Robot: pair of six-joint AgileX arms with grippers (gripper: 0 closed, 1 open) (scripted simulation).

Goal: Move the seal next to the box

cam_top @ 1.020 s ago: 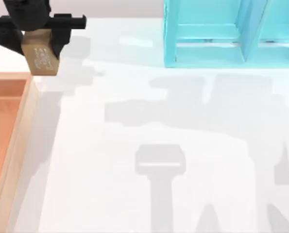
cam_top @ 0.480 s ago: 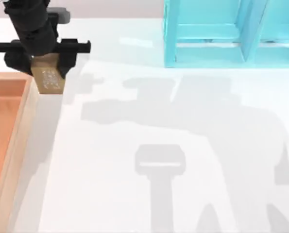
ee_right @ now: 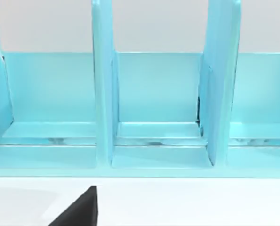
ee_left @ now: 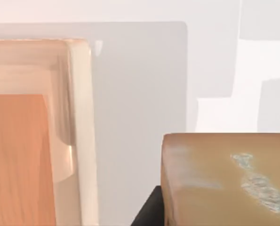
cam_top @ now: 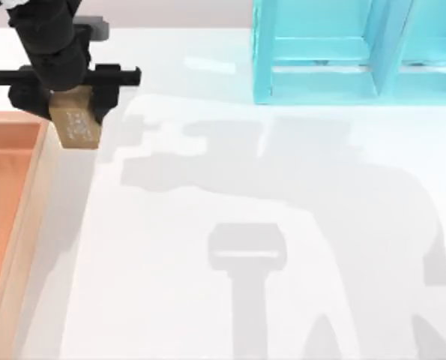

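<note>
The left end effector [cam_top: 71, 97] is clamped on the seal [cam_top: 76, 126], its black fingers either side of the block's upper part while the lower part, with the pale carved markings, juts out beneath. Taking the box [cam_top: 29, 225] as the landmark: the seal sits just off the box's far right corner, beside the light wooden rim, on the bare desk [cam_top: 282, 225] side and not over the orange-brown inside. In the top view its long axis runs roughly parallel to the box's right rim, tilted only slightly. In the left wrist view the seal [ee_left: 224, 179] fills the near corner, and a strip of desk shows between it and the box rim [ee_left: 81, 141], so the two look apart rather than touching. Whether the seal's base already rests on the desk I cannot tell.

The relation that matters is vertical: the seal is held directly in the end effector, with the spot beside the box under it. In my judgement the sideways carry is nearly done, and what remains is lowering, letting go and lifting clear without nudging the block against the rim.

The turquoise shelf unit [cam_top: 357, 52] stands well away from the box, across the desk. The right wrist view faces that shelf unit [ee_right: 154, 103]; the right end effector's state cannot be told.
</note>
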